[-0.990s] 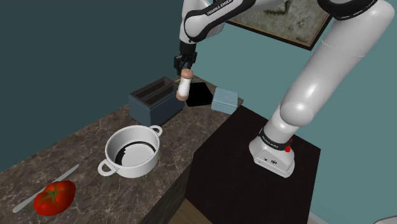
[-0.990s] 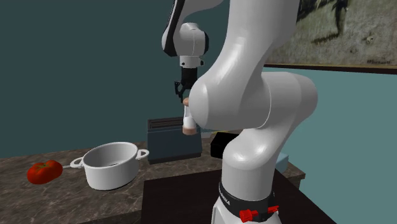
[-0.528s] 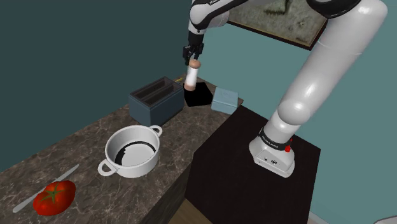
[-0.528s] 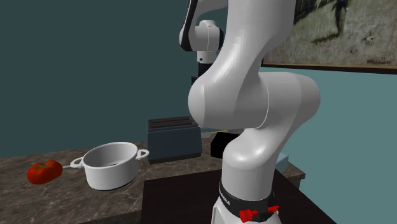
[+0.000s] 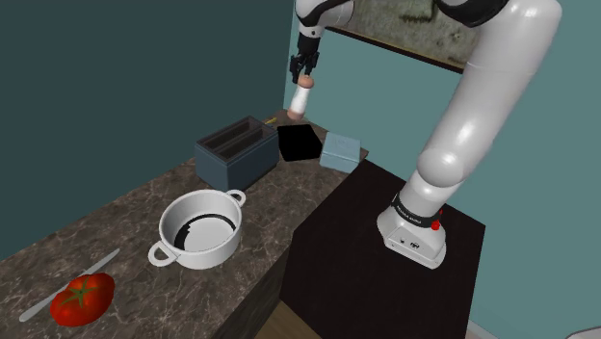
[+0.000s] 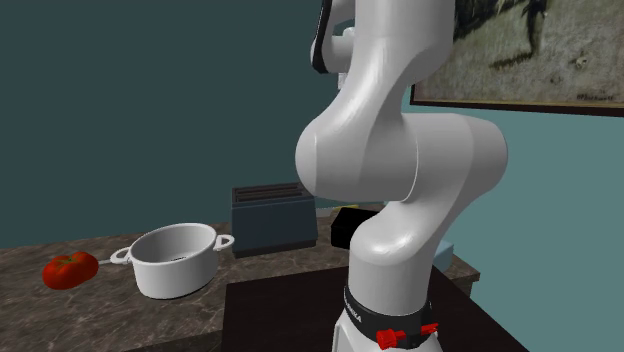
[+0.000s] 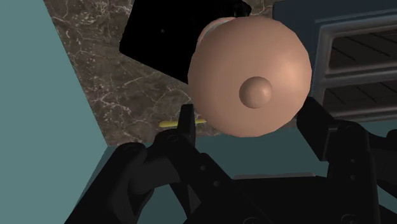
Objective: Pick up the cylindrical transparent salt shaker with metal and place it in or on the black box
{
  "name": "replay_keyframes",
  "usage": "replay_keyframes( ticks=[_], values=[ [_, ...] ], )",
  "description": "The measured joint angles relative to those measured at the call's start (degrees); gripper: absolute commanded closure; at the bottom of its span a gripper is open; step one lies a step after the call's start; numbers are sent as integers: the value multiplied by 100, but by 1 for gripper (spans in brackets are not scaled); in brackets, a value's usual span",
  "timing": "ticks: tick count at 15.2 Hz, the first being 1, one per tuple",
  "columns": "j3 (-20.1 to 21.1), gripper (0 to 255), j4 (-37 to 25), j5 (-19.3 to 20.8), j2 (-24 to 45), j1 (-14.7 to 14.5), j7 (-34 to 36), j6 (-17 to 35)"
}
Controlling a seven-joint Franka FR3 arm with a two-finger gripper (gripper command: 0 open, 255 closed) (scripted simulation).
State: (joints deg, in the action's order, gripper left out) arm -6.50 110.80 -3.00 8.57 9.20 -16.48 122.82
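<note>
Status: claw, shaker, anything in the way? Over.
Claw shut on salt shaker, at its cap. Shaker hangs high, near the black box. Toaster and pale blue box flank it, below the path.

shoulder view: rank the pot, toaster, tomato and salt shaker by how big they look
1. pot, though it is nearer the camera than the toaster
2. toaster
3. tomato
4. salt shaker, clasped in the gripper and far off

I am looking over a dark marble counter (image 5: 125,217).
Tomato (image 5: 82,299) and knife (image 5: 101,262) are lying near, pot (image 5: 217,252) midway, toaster (image 5: 236,152), black box (image 5: 299,143), blue box (image 5: 340,151) far.
</note>
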Motion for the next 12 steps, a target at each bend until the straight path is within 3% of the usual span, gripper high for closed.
replay_keyframes(
  ticks=[4, 12],
  values=[
    [-161, 255, -859, -126, 506, 291, -474, -376],
    [-172, 255, -752, -200, 808, 358, -615, 19]
  ],
)
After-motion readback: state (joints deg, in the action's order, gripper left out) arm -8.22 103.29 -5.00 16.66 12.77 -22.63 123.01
